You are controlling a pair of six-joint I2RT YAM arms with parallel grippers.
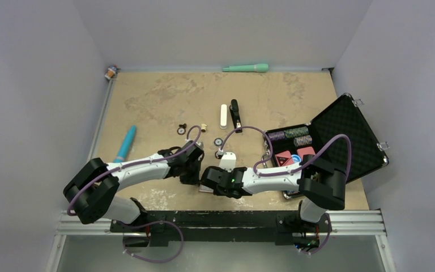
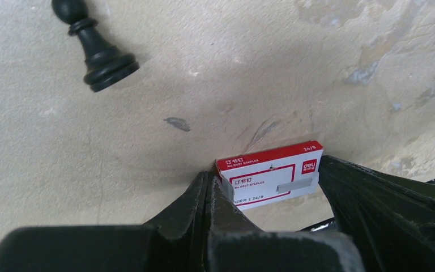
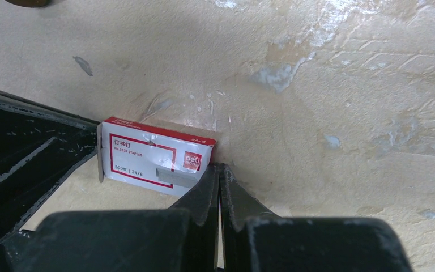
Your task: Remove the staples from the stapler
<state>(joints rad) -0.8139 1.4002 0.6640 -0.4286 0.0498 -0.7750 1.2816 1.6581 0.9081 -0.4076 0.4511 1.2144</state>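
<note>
Near the middle of the beige table's front edge, the left fingers [image 2: 195, 198] are pressed together with no gap. Their tips touch the left end of a small red-and-white cardboard staple box [image 2: 272, 175] lying flat. The right fingers [image 3: 207, 190] are likewise together, their tips against the box's opposite end at its near corner. From the wrist views I cannot tell whether either pair pinches a flap or only touches the card.

Both arms reach inward and low: the left arm [image 1: 141, 167] stretches from the near left, the right arm [image 1: 277, 178] from the near right, and their wrists almost meet over the box.

The slim black stapler [image 1: 235, 115] lies well apart from both, farther out at the table's centre. It lies lengthwise from near to far, just right of a cream-coloured bar [image 1: 223, 116]. It is too small to tell whether it is open. A black chess pawn [image 2: 99, 48] lies tipped over on the table, apart from the box.
</note>
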